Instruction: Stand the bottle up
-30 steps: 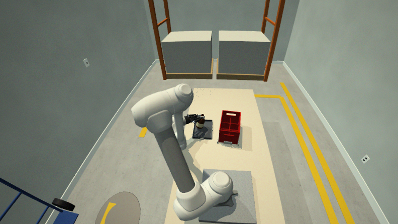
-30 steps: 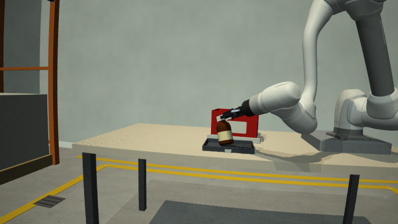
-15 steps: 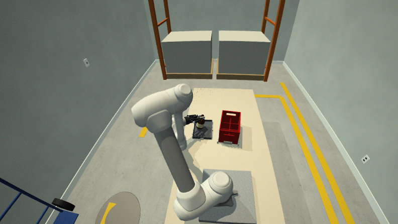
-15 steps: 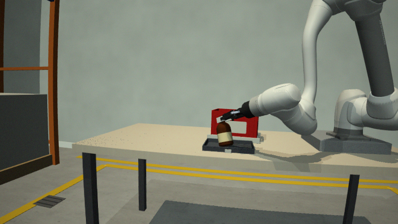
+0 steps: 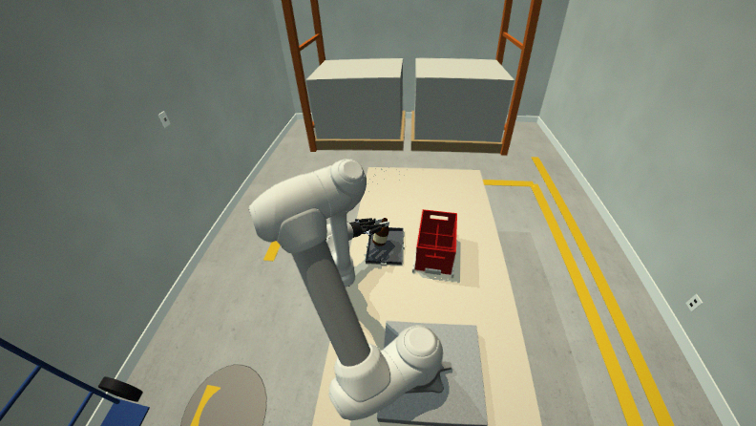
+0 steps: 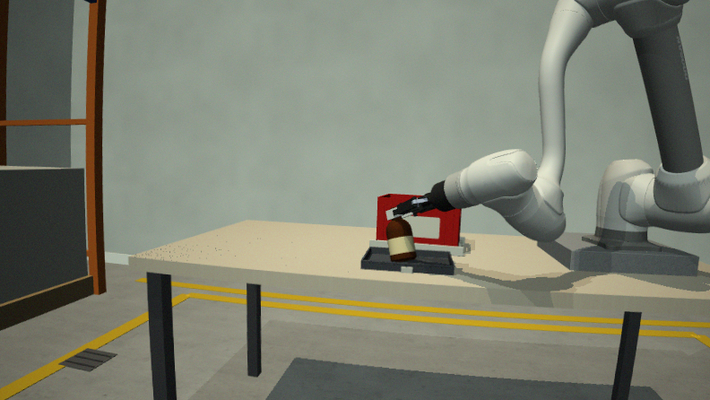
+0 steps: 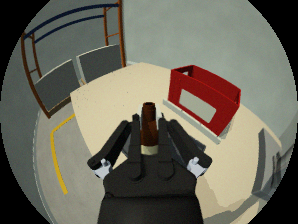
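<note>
A brown bottle (image 6: 400, 240) with a cream label stands nearly upright, its base on the dark tray (image 6: 408, 262). My gripper (image 6: 403, 210) reaches in sideways and is shut on the bottle's neck. In the top view the bottle (image 5: 380, 233) is at the far end of the tray (image 5: 386, 245), with the gripper (image 5: 376, 223) at its top. In the wrist view the bottle's neck (image 7: 148, 124) sits between the two fingers. The red crate (image 5: 436, 241) stands on the table to the right of the tray.
The red crate (image 6: 418, 224) is close behind the tray in the exterior view. The robot base sits on a grey plate at the table's near end. Two large grey boxes (image 5: 407, 97) stand in an orange rack beyond the table.
</note>
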### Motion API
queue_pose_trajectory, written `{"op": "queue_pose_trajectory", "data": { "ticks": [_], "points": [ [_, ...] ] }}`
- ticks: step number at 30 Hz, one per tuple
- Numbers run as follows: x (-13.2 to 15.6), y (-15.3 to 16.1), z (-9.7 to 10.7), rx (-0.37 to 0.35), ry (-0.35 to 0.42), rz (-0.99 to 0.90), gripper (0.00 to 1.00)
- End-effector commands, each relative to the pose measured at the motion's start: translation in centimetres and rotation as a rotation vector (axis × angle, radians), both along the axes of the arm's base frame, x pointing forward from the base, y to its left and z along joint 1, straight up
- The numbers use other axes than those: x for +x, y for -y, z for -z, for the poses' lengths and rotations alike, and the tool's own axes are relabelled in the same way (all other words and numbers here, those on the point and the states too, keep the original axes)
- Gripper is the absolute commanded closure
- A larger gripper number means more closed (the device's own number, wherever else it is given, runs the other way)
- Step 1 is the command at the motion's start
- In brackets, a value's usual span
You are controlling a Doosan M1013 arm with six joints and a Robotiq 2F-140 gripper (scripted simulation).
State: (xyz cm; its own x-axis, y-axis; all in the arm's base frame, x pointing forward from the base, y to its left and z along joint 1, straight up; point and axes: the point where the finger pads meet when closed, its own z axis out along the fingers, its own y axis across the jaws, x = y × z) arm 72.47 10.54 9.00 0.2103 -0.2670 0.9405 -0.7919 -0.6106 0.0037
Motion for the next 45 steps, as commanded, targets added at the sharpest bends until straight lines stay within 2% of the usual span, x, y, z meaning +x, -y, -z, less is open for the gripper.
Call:
{"op": "queue_pose_trajectory", "data": {
  "ticks": [1, 31, 32, 45],
  "points": [
    [0.00, 0.00, -0.01, 0.000, 0.000, 0.000, 0.90],
    [0.00, 0.00, -0.01, 0.000, 0.000, 0.000, 0.90],
    [0.00, 0.00, -0.01, 0.000, 0.000, 0.000, 0.00],
    [0.00, 0.00, -0.01, 0.000, 0.000, 0.000, 0.00]
  ]
}}
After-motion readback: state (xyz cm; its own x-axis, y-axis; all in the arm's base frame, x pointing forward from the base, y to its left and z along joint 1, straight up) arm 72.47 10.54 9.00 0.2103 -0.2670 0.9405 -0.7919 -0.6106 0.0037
